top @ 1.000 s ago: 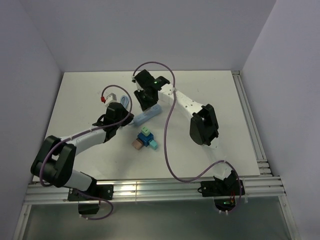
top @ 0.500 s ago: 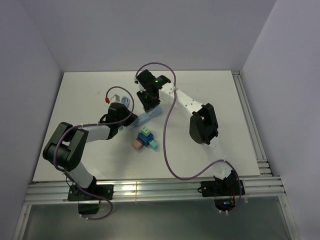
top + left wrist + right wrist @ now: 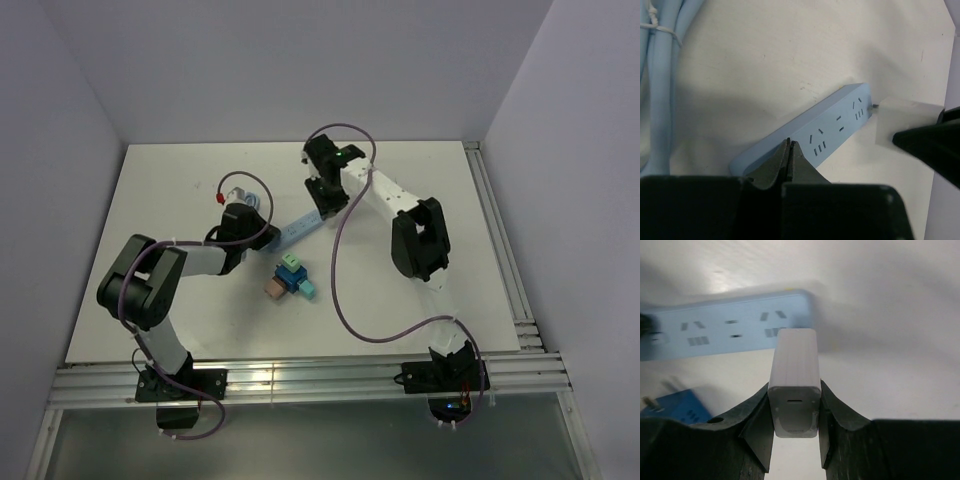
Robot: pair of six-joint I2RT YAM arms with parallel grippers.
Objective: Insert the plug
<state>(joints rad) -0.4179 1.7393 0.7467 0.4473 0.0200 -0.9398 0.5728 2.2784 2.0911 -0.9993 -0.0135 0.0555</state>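
From above, we see a smooth pale-blue power strip (image 3: 293, 230) lying slantwise on the matte white surface (image 3: 170, 200), with pale lilac walls (image 3: 300, 60) around it. A cluster of small teal and tan blocks (image 3: 290, 278) sits near.

At the left wrist, the left gripper (image 3: 790, 148) is pressed together, empty, over one end of the strip.

At the right wrist, the right gripper (image 3: 795, 387) is clamped on the plug (image 3: 794, 360) — a white, faintly ribbed, round-edged block. Its long axis aims at the strip's end sockets, its port end toward the camera.
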